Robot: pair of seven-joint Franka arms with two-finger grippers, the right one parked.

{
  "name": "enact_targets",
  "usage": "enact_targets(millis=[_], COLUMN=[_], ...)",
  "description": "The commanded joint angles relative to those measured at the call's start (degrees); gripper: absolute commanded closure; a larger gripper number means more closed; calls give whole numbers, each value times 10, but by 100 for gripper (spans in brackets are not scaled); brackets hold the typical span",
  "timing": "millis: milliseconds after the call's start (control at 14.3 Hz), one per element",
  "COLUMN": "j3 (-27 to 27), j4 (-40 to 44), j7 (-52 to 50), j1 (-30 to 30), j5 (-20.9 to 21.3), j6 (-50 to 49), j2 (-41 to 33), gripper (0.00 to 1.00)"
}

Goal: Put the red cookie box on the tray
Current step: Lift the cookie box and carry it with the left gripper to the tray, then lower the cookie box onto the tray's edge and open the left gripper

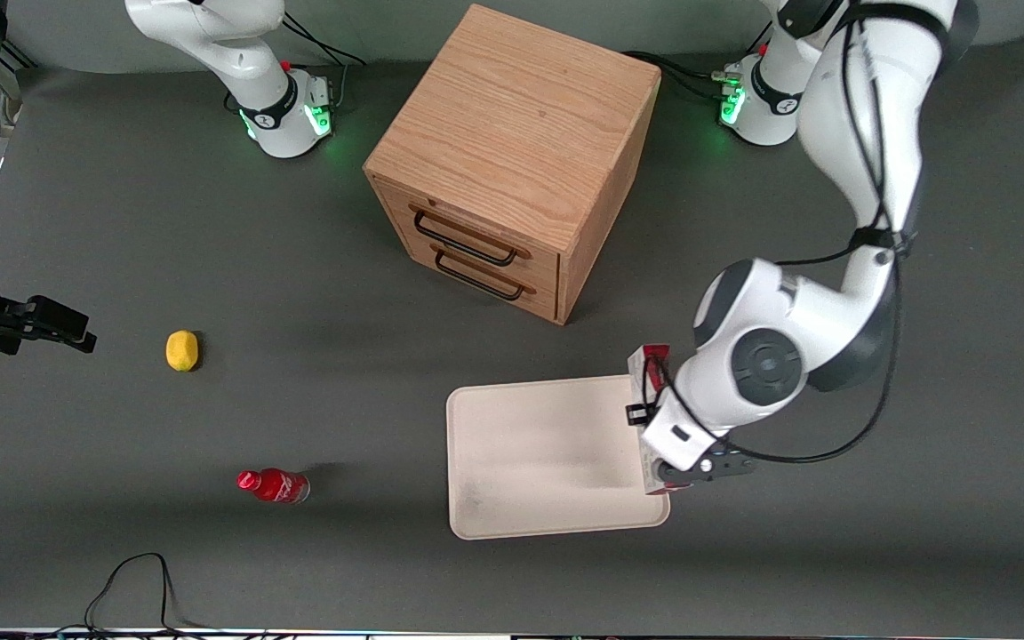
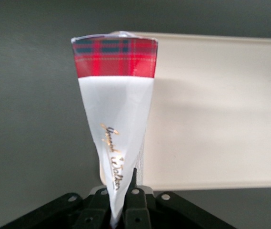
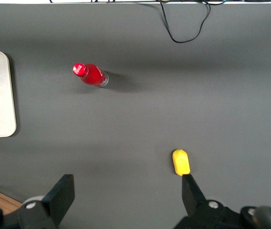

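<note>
My left gripper [image 1: 668,458] is shut on the red cookie box [image 1: 652,359], holding it over the edge of the tray [image 1: 539,462] that lies toward the working arm's end. In the left wrist view the box [image 2: 118,119] runs out from between the fingers [image 2: 136,200]. It shows a white face with gold script and a red tartan end. It hangs above the rim of the cream-white tray [image 2: 216,109]. The arm's wrist hides most of the box in the front view. I cannot tell whether the box touches the tray.
A wooden drawer cabinet [image 1: 512,160] stands farther from the front camera than the tray. A small red bottle [image 1: 274,486] and a yellow lemon-like thing [image 1: 181,349] lie toward the parked arm's end. A black cable [image 1: 134,587] loops near the front edge.
</note>
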Motion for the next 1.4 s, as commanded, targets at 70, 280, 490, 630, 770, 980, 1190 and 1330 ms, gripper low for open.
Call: enact_targets(millis=[70,280,490,630,770,980,1190,1330], j3=[3,3,4,4,4,4,-3,-13], j4=[22,-15,-16,-22,-27,-27,-31,-43], j7=[-52,-48,-47,-46,-61,-60,-54,-47], j1=[-22,-19,-18,-18,-17,-11,2,17], j5=[57,59,59,67,76,74,72,69], j6=[40,92,93,109,135,133,120,92], j2=[58,62,70,70,68,64,44,11], gripper=[100,100,100,1,0,0,0,0])
